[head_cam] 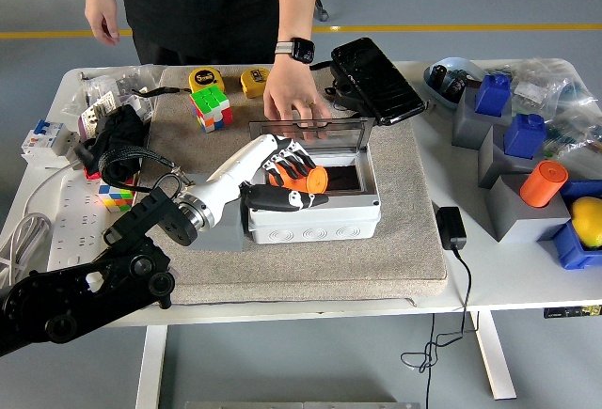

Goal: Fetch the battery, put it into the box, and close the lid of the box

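A white-grey box (315, 213) stands on the grey mat (404, 240) at mid table. Its clear lid (306, 132) is tilted up at the back, and a person's hand (293, 97) rests on the lid's top edge. My left hand (287, 180) reaches in from the lower left over the box's left half. Its fingers lie over an orange battery (307, 179) with the thumb below, and the hand is part open around it as it lies in the box's opening. The right arm is out of view.
A black phone (377, 78) lies behind the box on the right. Rubik's cubes (211, 106) (117, 195) and a yellow tape measure (202, 78) sit at the left. A black charger (450, 228), blue blocks (525, 133) and an orange cylinder (544, 183) are at the right.
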`<state>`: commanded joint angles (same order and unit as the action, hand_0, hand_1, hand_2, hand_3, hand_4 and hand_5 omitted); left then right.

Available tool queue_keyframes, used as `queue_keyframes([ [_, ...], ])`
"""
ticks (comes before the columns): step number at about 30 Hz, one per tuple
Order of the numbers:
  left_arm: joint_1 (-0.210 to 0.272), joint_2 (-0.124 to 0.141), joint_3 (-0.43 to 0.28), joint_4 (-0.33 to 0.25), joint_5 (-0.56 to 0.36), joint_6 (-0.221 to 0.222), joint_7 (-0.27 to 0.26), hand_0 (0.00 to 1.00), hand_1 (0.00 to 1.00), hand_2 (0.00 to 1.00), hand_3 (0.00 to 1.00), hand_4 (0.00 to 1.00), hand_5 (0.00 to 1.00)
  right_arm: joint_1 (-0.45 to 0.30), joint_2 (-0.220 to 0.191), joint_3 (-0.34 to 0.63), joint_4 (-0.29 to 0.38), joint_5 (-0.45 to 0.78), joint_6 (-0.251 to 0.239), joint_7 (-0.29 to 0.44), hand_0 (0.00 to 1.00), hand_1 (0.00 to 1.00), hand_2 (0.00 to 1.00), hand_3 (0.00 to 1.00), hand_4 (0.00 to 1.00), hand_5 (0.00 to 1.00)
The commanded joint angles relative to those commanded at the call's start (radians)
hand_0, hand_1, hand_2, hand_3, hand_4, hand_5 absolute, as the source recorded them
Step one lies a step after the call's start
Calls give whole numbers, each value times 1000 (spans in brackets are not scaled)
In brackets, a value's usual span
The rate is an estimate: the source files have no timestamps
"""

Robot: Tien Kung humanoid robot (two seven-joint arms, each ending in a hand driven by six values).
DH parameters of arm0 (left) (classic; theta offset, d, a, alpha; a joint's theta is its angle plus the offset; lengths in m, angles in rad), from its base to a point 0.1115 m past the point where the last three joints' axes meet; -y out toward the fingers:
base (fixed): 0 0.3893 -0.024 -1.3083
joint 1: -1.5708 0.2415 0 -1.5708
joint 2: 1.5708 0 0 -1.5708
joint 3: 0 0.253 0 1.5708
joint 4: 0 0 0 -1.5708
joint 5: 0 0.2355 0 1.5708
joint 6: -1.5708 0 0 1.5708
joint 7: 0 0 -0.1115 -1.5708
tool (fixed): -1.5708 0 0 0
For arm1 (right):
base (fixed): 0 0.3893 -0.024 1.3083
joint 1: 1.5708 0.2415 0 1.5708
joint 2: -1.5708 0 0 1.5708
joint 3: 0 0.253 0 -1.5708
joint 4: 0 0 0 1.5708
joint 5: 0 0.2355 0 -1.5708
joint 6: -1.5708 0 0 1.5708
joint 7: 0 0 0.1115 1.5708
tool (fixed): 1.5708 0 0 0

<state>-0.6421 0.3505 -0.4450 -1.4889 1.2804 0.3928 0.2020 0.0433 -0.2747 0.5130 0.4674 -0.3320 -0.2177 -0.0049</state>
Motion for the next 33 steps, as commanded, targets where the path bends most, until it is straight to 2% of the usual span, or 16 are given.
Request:
queue_keyframes([
  [6, -19, -37, -1, 8, -32, 11, -28, 375, 542, 543, 551, 947, 401, 3, 0, -2, 2, 0, -1, 1, 607, 635, 595, 567, 905, 462],
  [11, -21, -39, -70, -36, -44, 66, -113, 375, 542, 543, 551, 947, 401, 1, 0, -3, 0, 3, 0, 1, 607, 635, 595, 567, 905, 462],
  [12, -21, -38, -94, -44, -36, 81, -138, 559, 634, 607, 597, 945, 400, 1, 0, -3, -1, 3, 0, 1, 606, 633, 594, 566, 906, 461],
  [14, -22, -38, -133, -47, -13, 101, -176, 559, 634, 607, 597, 945, 400, 0, 1, -4, -1, 4, 0, 1, 606, 633, 594, 566, 906, 461],
  [17, -22, -40, -183, -33, 29, 108, -176, 559, 634, 607, 597, 945, 400, 0, 2, -6, -1, 4, 1, 1, 606, 633, 594, 566, 906, 461],
  [18, -20, -41, -204, -21, 46, 102, -167, 755, 764, 734, 678, 946, 406, 0, 2, -6, 0, 4, 0, 1, 607, 634, 594, 567, 906, 461],
  [22, -7, -37, -249, 26, 79, 70, -117, 755, 764, 734, 678, 946, 406, 2, 3, -2, 1, 2, -1, 2, 607, 634, 594, 567, 906, 461],
  [24, -4, -29, -254, 49, 121, 38, -59, 755, 764, 734, 678, 946, 406, 2, 3, -2, 1, 4, 0, 2, 607, 634, 594, 567, 906, 461],
  [25, -4, -27, -253, 55, 134, 28, -37, 782, 790, 768, 724, 957, 467, 2, 3, -3, 0, 4, 0, 2, 607, 634, 594, 568, 906, 460],
  [30, 1, -12, -244, 76, 189, -52, 82, 782, 790, 768, 724, 957, 467, 1, 1, -4, -1, 5, 1, 1, 607, 634, 594, 568, 906, 460],
  [31, 4, -10, -246, 78, 184, -68, 103, 714, 733, 736, 709, 958, 478, 1, 1, -2, -1, 5, 1, 1, 607, 635, 594, 566, 906, 461],
  [33, 9, -6, -250, 78, 181, -79, 119, 714, 733, 736, 709, 958, 478, 2, 1, 0, 0, 4, 0, 1, 607, 635, 594, 566, 906, 461],
])
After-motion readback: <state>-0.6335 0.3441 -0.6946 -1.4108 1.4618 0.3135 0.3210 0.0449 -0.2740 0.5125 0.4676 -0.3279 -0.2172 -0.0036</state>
